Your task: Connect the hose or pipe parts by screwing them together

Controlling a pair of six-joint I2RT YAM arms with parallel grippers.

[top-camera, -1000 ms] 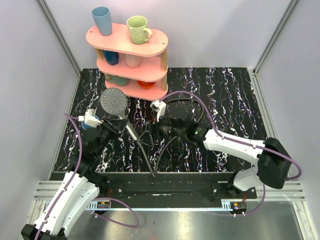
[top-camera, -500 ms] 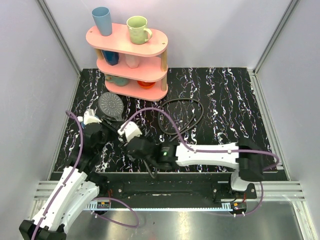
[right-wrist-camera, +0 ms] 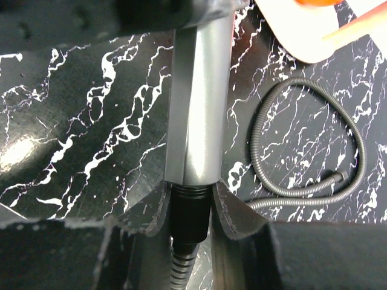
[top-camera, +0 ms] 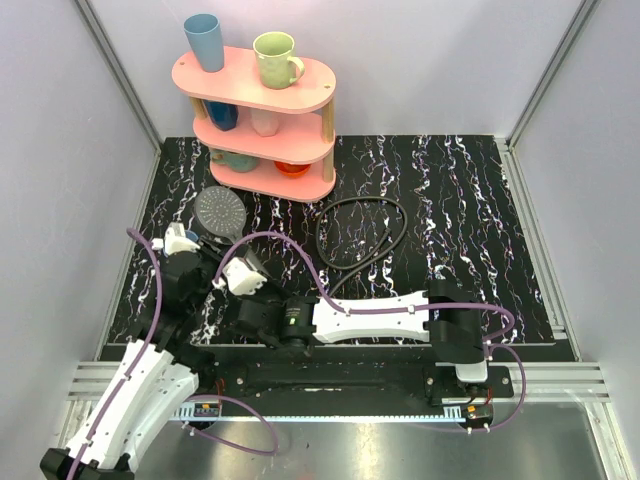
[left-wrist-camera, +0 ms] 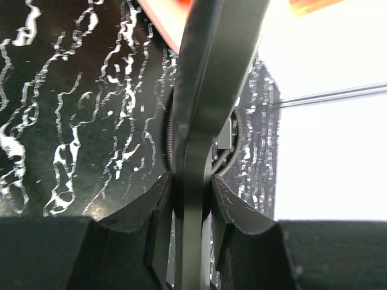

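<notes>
The black marbled desk (top-camera: pixel 450 200) carries a pink three-tier shelf (top-camera: pixel 315 90) at its far left. On the shelf's top tier stand a blue tumbler (top-camera: pixel 205 42) and a green mug (top-camera: pixel 275 58). A dark blue cup (top-camera: pixel 222 115) sits on the middle tier and an orange bowl (top-camera: pixel 292 168) on the lowest.

The black hose (right-wrist-camera: pixel 258 139) lies looped on the desk, right of the shelf's foot. The shower head (top-camera: pixel 221 212) is just in front of the shelf with its round grey face turned up. Its long axis runs from far left to near right.

The left gripper (left-wrist-camera: pixel 192 193) has its jaws clamped on the dark handle. The right gripper (right-wrist-camera: pixel 188 205) has its jaws narrow, pinching the dark fitting of the hose end at the foot of the silver handle.

A second earlier the right arm reached out over the middle of the desk. Now it stretches left along the near edge.
</notes>
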